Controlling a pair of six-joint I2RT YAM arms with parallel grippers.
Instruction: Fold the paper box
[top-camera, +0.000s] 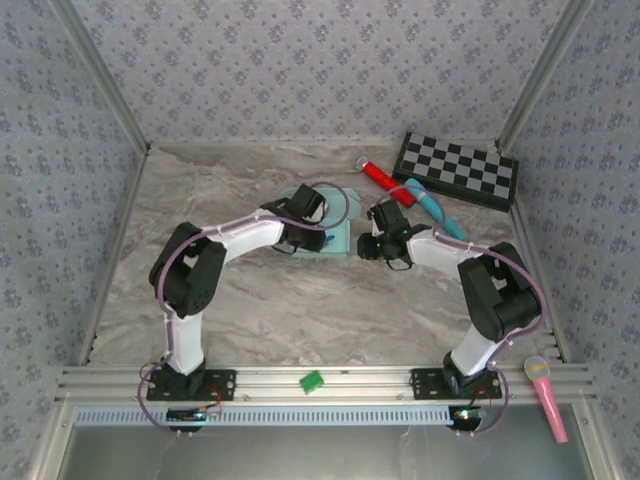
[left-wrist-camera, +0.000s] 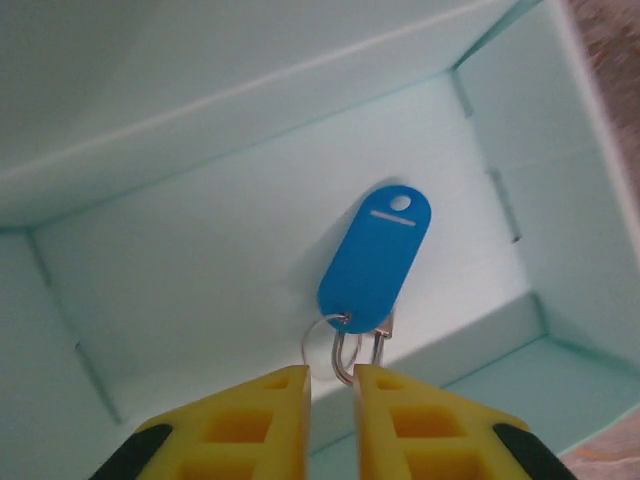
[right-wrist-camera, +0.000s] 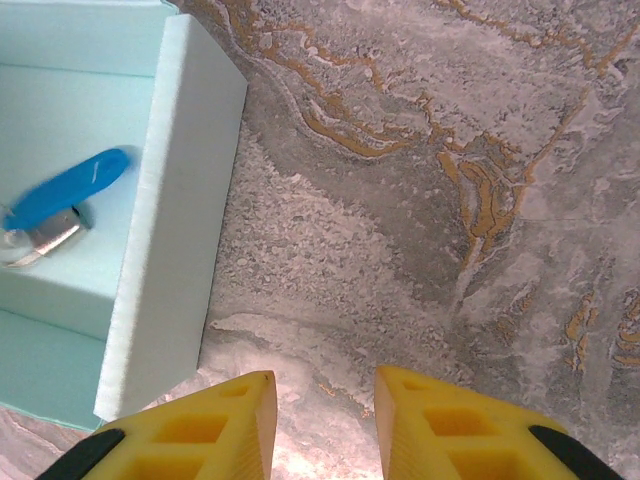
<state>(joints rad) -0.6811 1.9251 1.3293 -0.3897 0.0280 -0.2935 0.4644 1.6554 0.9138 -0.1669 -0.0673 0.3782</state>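
The paper box (top-camera: 338, 240) is a pale sky-blue open box at mid table. In the left wrist view I look down into the box (left-wrist-camera: 200, 250), where a blue key tag (left-wrist-camera: 375, 258) with a metal ring lies on the floor. My left gripper (left-wrist-camera: 332, 375) hovers just above the ring, its yellow fingers a narrow gap apart with nothing between them. My right gripper (right-wrist-camera: 325, 385) stands open over bare marble, just right of the box's outer wall (right-wrist-camera: 170, 200). The key tag (right-wrist-camera: 70, 187) shows inside. Only the right gripper is beside the box.
A checkerboard (top-camera: 458, 170) lies at the back right, with a red marker (top-camera: 380, 178) and a teal marker (top-camera: 432, 203) beside it. A green block (top-camera: 312, 381) sits on the front rail and a pink microphone (top-camera: 546, 395) at the right front.
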